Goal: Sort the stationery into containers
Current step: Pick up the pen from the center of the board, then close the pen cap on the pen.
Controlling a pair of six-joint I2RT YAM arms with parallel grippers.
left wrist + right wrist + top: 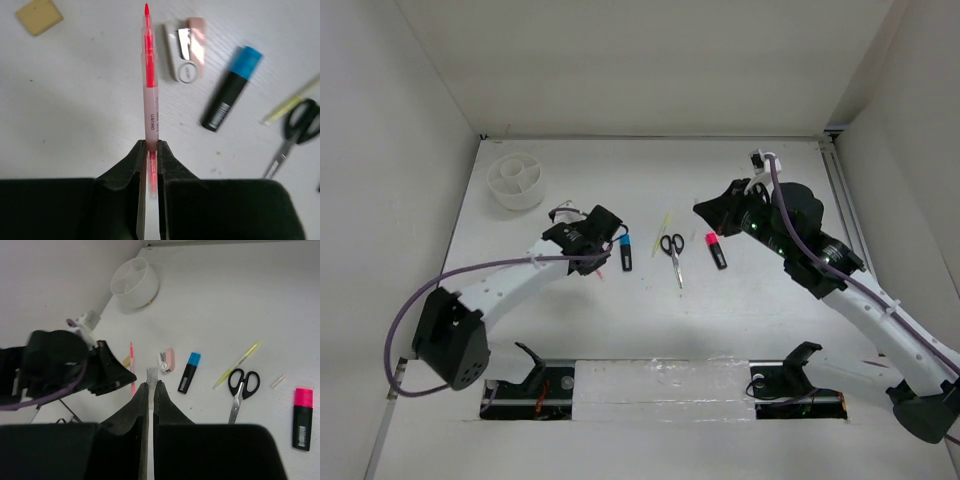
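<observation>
The left claw [151, 146] is clenched on the slim pink translucent pen [150, 85], which is held over the white surface [75, 100], well apart from the round white plastic divided cup [500, 192]. The right claw [151, 385], farther still from that cup, is clenched on a small clear tube [151, 373].

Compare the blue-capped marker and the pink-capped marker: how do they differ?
The blue-capped marker has a blue cap; the pink-capped marker has a pink one. The blue-capped marker lies left of the scissors, the pink-capped marker right of them. Both are short, black-bodied, flat on the table.
</observation>
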